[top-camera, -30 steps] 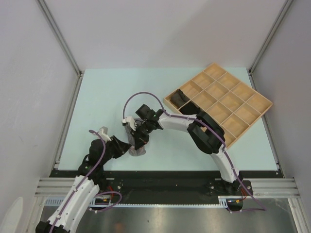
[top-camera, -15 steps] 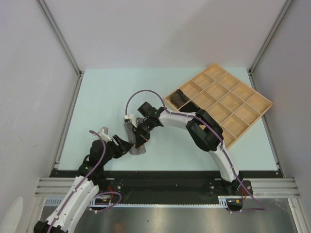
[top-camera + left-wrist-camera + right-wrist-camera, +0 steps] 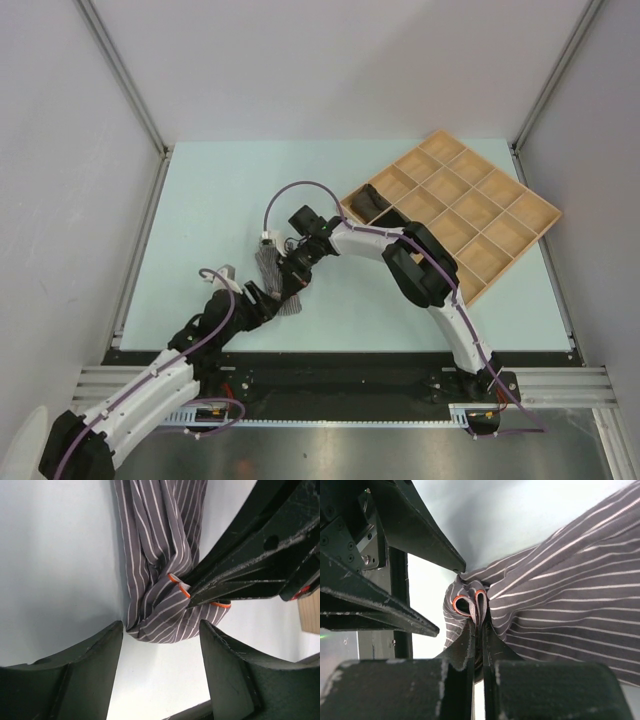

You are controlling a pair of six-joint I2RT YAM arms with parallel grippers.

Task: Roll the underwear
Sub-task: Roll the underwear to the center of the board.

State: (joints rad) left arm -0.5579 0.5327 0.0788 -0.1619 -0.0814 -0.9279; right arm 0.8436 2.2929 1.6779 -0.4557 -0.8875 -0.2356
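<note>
Grey striped underwear with a thin orange edge lies bunched on the table in front of the arms. My right gripper is shut on its folded orange-edged hem, the fingertips pinching the cloth. My left gripper stands open just short of the roll's end, touching nothing. Its fingers show beside the cloth in the right wrist view. Two dark pieces of underwear sit in the tray's near-left compartments.
A compartmented wooden tray lies at an angle on the right side of the table. The right arm arches across in front of it. Metal rails run along the near table edge.
My left gripper has opened, let go of the grey underwear and moved slightly down toward it. The right gripper keeps its hold and has shifted slightly over the table.
</note>
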